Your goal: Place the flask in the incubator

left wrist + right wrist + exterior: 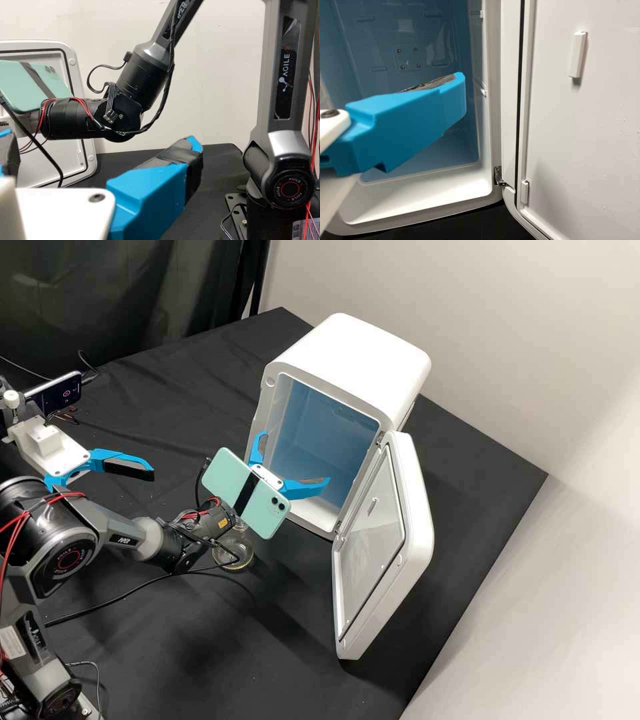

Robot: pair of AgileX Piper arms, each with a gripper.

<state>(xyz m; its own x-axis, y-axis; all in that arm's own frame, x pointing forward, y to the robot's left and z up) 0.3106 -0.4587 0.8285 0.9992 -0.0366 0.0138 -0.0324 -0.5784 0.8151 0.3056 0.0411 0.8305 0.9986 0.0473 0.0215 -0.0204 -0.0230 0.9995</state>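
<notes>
The white incubator [347, 367] stands at the back of the bench, its blue inside [420, 45] showing and its door [380, 540] swung wide toward the front. My right gripper [283, 467] is open at the incubator's mouth with nothing between its fingers; one blue finger [410, 120] reaches just inside. A clear glass flask [235, 552] stands on the black bench under the right arm's wrist, partly hidden by it. At the bench's left side, far from the flask, my left gripper [120, 470] is open and empty, its finger [160, 185] pointing toward the right arm.
A mint-green phone [243, 493] rides on the right arm's wrist [100, 115]. Another phone [60, 392] rides with cables on the left arm's wrist. The open door [580, 125] blocks the space right of the incubator. The bench edge runs just beyond it.
</notes>
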